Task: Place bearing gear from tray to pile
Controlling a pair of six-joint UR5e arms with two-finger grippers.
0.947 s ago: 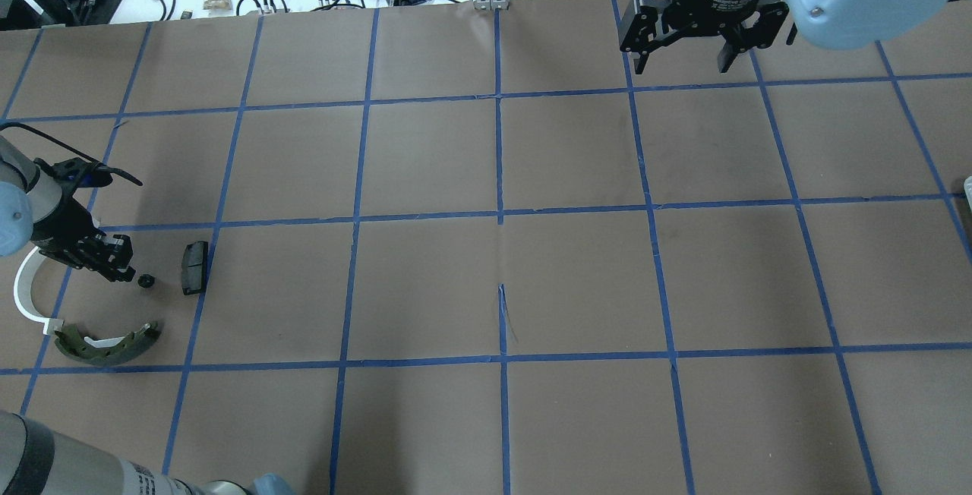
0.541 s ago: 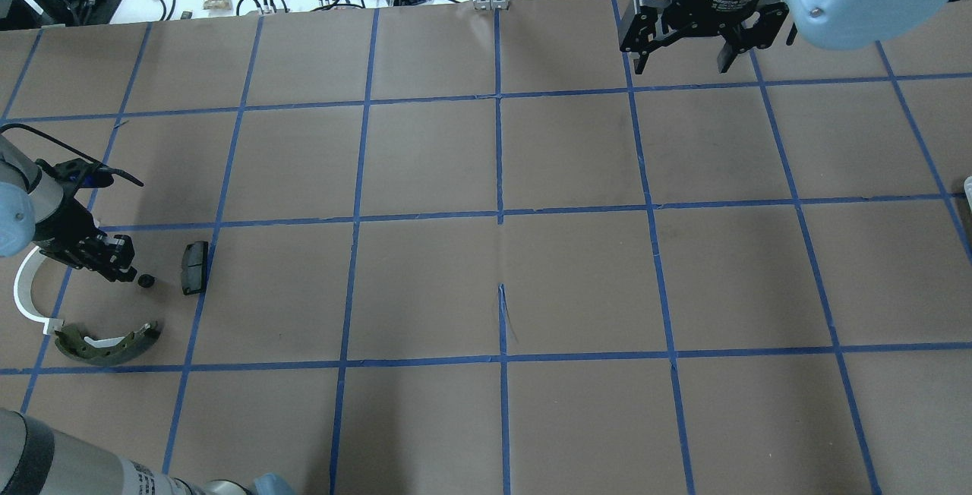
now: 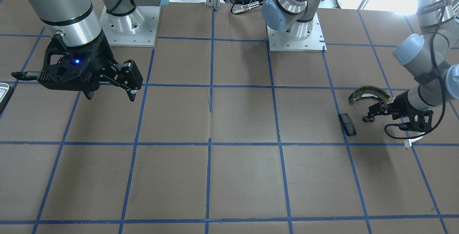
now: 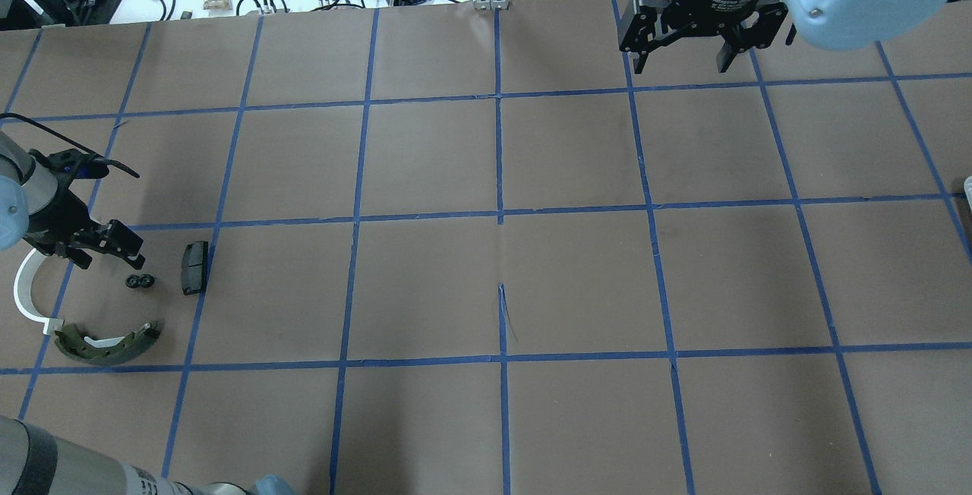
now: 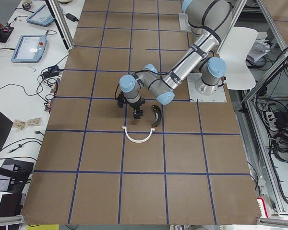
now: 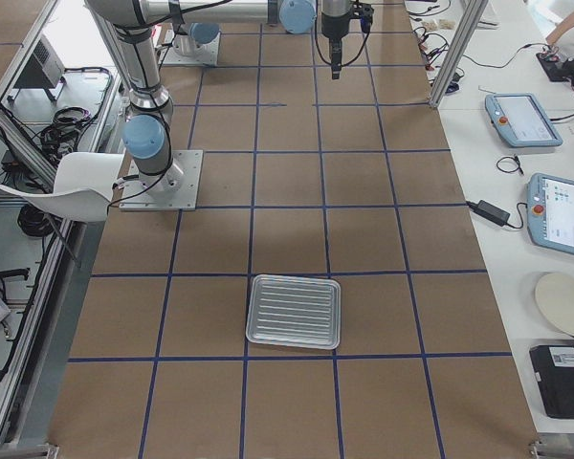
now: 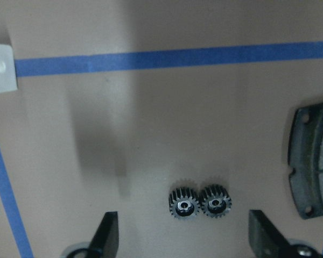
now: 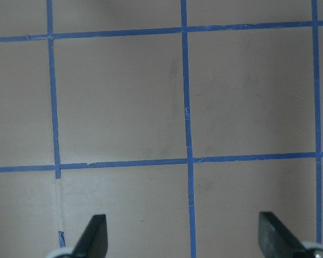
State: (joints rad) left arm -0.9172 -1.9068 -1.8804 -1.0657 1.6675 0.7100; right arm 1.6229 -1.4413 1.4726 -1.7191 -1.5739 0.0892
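**Bearing gear at rest among the pile; both end effectors open**

The bearing gear (image 4: 139,281) lies on the brown, blue-taped worktop (image 4: 577,282) at the robot's left end. In the left wrist view it appears as two small black toothed wheels (image 7: 184,203) side by side and touching, each with a bright metal hub. It sits within the pile. The black pad (image 4: 194,267) is just beside it on the side toward the worktop's middle. The white plastic arc (image 4: 26,290) is on the opposite side. The curved olive-grey brake shoe (image 4: 106,343) is nearer the robot's base, with one tip meeting the end of the arc.

The left end effector (image 4: 110,256) hangs over this group with its fingers spread wide and nothing between them. In the wrist view the gear lies between the two fingertips (image 7: 107,236), apart from both, with the edge of the pad at the right border.

The right end effector (image 4: 681,62) is held above the far side of the worktop, well apart from the pile. Its jaws are also wide apart and carry nothing, and its wrist view shows only taped worktop between them.

The tray (image 6: 294,280), pale and ribbed with a rounded rim, rests flat at the robot's right end of the worktop, well apart from the gear. In the overhead view only a sliver of it shows at the right border.
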